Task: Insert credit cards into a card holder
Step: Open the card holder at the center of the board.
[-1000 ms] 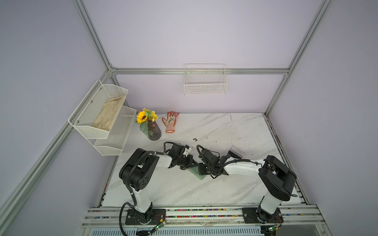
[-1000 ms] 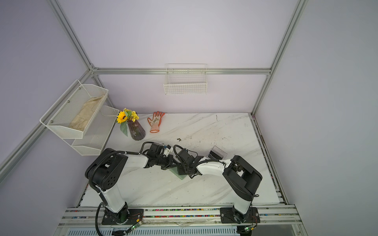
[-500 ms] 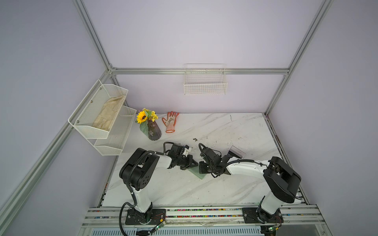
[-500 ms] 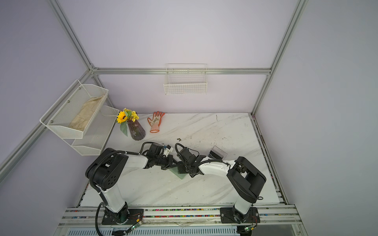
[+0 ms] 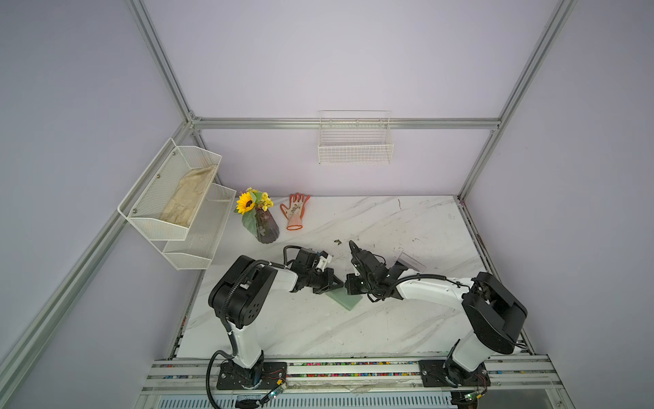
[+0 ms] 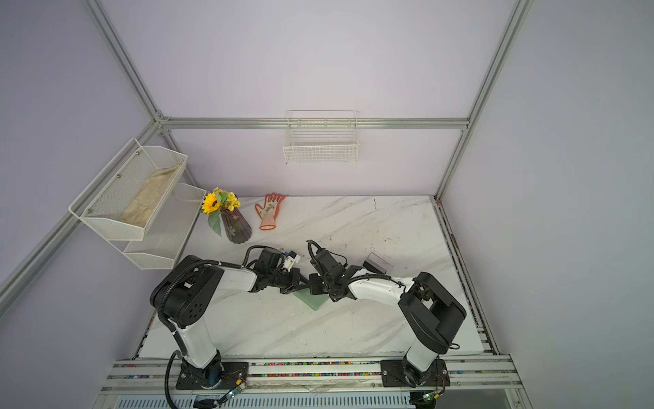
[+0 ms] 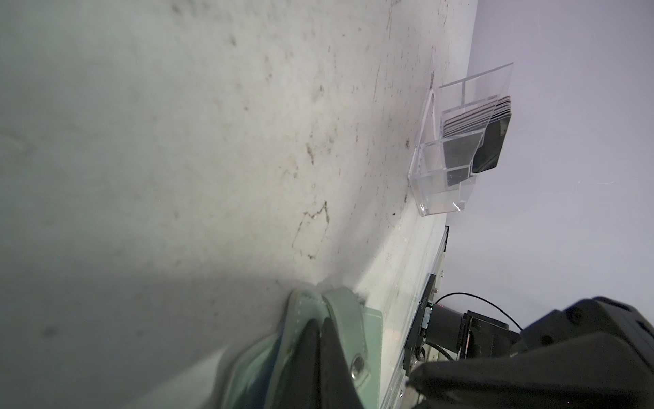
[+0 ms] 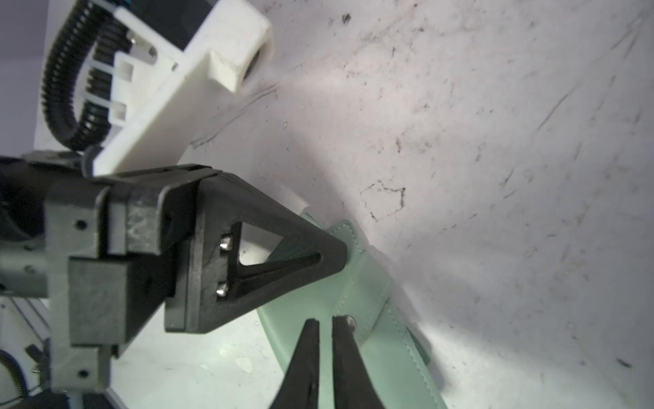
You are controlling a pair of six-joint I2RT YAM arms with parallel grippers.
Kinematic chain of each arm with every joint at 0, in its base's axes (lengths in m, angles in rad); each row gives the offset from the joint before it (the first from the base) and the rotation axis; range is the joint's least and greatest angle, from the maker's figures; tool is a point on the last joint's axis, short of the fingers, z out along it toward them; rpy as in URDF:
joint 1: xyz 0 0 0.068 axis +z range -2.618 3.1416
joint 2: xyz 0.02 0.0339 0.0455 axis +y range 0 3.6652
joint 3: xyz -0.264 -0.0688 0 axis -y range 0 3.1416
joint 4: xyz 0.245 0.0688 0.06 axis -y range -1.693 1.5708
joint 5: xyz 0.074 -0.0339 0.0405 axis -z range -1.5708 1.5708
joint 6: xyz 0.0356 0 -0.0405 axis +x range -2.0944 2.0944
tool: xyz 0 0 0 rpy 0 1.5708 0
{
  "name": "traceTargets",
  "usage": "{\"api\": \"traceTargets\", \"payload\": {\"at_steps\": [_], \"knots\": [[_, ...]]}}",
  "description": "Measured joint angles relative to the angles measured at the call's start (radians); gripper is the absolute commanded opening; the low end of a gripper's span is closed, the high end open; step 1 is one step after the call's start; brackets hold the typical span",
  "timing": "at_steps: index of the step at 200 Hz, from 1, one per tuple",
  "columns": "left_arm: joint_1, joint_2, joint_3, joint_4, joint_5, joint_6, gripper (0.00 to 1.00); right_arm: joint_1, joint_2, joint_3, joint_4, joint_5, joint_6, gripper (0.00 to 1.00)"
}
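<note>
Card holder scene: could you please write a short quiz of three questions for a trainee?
1. True or false: the cards are in the clear box.
2. The left gripper is shut on: A a card, B the holder's strap, C the box.
3. Which metal part of the holder lies beside the right gripper's tips?
Key: 1 true. 2 B. 3 the snap.
</note>
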Motion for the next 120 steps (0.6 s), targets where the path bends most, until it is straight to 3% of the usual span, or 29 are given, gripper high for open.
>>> {"api": "traceTargets", "payload": {"at_steps": [51,120], "knots": [[0.0,0.011,0.008,0.006,0.014,0.0,0.0,0.013,-0.058,0.004,-0.058,0.052,-0.158,0.28],[-0.012,0.035,0.029,0.015,0.023,-0.001,0.0,0.056,-0.003,0.016,-0.08,0.103,-0.256,0.29]]}}
